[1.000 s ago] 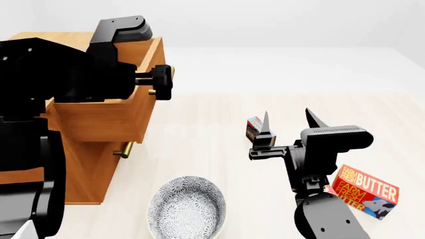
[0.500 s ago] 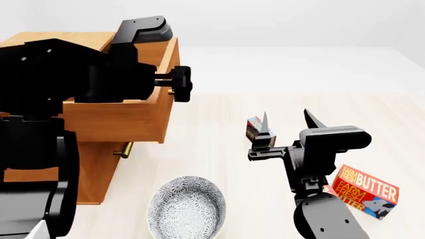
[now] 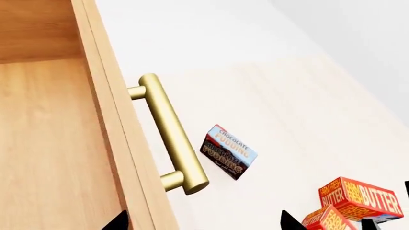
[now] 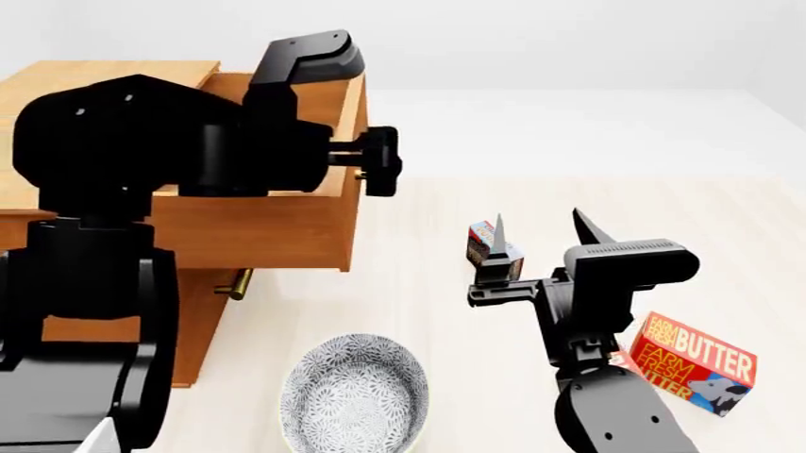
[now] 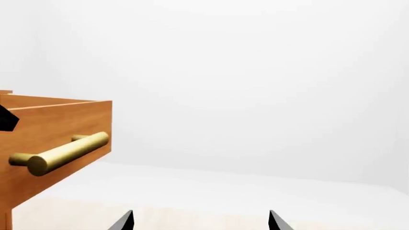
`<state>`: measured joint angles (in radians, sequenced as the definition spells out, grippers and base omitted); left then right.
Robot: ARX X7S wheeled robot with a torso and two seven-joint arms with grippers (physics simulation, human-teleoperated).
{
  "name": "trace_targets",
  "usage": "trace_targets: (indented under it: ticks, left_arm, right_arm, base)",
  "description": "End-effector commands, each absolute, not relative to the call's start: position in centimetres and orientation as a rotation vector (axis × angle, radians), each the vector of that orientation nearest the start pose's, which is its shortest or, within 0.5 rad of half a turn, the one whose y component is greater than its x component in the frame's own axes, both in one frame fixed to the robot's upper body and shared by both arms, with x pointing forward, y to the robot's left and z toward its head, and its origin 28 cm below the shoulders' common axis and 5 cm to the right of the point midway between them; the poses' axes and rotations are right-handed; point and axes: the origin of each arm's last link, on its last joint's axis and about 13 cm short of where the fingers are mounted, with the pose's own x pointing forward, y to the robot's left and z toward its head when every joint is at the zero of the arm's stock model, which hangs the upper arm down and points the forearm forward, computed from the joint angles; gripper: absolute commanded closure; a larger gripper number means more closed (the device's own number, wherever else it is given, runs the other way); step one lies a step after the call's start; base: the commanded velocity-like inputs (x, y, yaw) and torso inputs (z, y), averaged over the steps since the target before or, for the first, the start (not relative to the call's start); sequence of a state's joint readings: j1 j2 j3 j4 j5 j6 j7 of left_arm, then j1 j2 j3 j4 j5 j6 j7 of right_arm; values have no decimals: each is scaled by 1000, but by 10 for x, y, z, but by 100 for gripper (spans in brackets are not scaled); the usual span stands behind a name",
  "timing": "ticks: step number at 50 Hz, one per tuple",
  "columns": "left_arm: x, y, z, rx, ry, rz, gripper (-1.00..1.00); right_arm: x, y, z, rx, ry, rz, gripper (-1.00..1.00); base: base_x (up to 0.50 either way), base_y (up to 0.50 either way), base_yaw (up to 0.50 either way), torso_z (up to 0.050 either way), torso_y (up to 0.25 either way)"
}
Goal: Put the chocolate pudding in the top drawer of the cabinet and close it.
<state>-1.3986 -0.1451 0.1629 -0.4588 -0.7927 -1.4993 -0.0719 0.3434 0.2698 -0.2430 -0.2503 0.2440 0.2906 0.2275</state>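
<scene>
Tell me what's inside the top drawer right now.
The top drawer is pulled out. The left wrist view shows only bare wood inside, with nothing in that part. The left arm covers much of it in the head view. The chocolate pudding sits outside on the surface.

Top drawer (image 4: pixel 271 226) largely masked by left arm, chocolate pudding (image 4: pixel 481 242) partly behind right gripper (image 4: pixel 539 234), butter box (image 3: pixel 357 201) clear of frame edge.
</scene>
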Motion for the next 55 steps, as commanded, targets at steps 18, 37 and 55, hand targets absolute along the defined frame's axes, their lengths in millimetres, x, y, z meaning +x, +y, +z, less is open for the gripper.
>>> trace_targets:
  ticks: [18, 37, 55]
  left_arm:
    - [354, 167, 307, -106, 584, -662, -100]
    - [360, 184, 309, 121, 345, -363, -100]
    - [343, 198, 320, 124, 42, -341, -100]
  right_arm:
    - [269, -100, 121, -57, -237, 65, -100]
    - [269, -100, 121, -60, -237, 66, -100]
    - [269, -99, 120, -63, -234, 69, -100]
  base:
    - [0, 0, 0, 0, 0]
    - [0, 0, 0, 0, 0]
    - [0, 0, 0, 0, 0]
